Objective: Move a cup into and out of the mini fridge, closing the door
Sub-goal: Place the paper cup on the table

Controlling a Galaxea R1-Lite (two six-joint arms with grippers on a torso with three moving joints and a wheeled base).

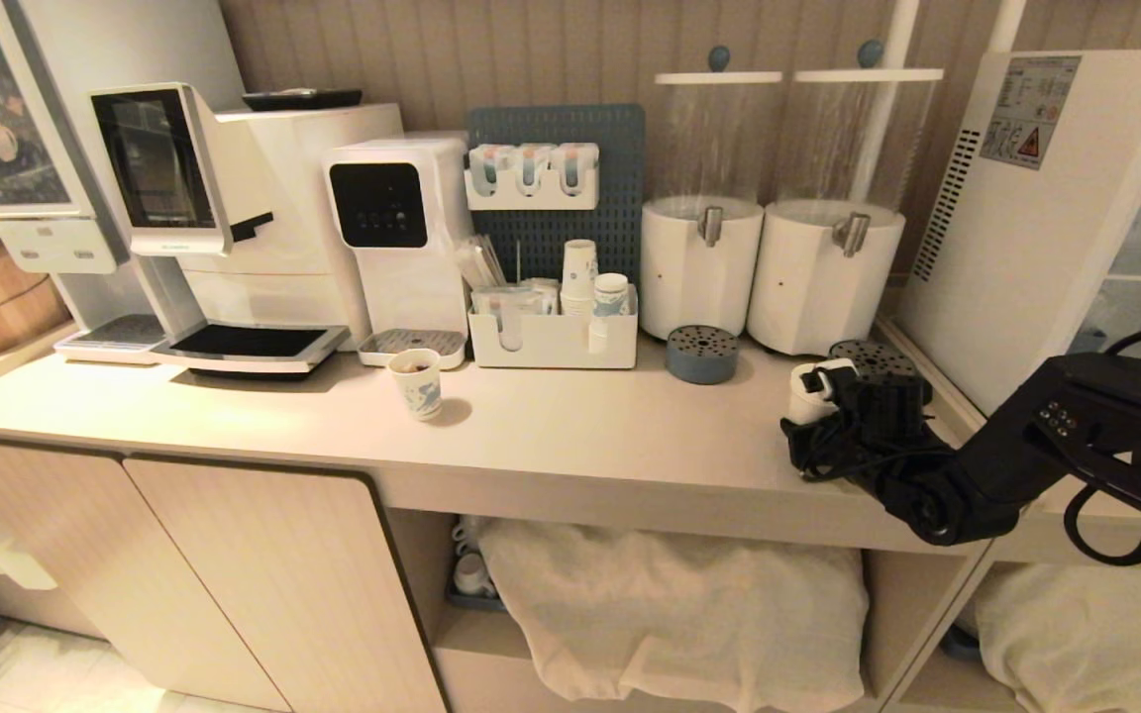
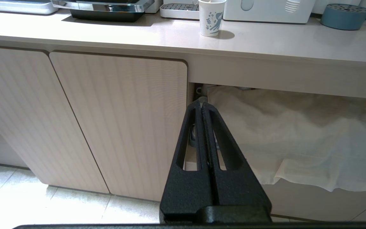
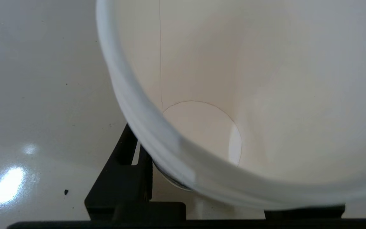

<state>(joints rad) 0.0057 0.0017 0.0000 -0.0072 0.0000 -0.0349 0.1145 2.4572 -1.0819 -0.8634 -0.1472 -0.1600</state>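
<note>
Closest to the lens in the right wrist view, the cup (image 3: 233, 105) fills the picture, its open mouth and rolled rim turned toward the camera and its round bottom seen inside. One black finger (image 3: 122, 178) of the right tool (image 1: 821, 388) is seen against the cup's outer wall, so the cup is pinched between the two fingers. In the head view this tool is held low over the tabletop (image 1: 570, 416), with the cup (image 1: 808, 394) at its tip and a dark perforated disc (image 1: 873, 358) just behind it. To the tool's right the mini fridge (image 1: 1026, 228) is set on the tabletop, its vent slots and warning sticker facing the tool and wire shelves visible at its far edge. Whether the cup is lifted or resting on the tabletop cannot be told.

Well to the tool's left, a shorter paper cup (image 1: 417, 382) with a blue drawing is placed upright, and a stack of nested paper cups (image 1: 578, 272) is kept in a white organiser (image 1: 551, 342) further back.

The left tool (image 2: 202, 105) is parked below tabletop level, facing a cabinet door (image 2: 122, 121), its fingers pressed together and empty.
</note>
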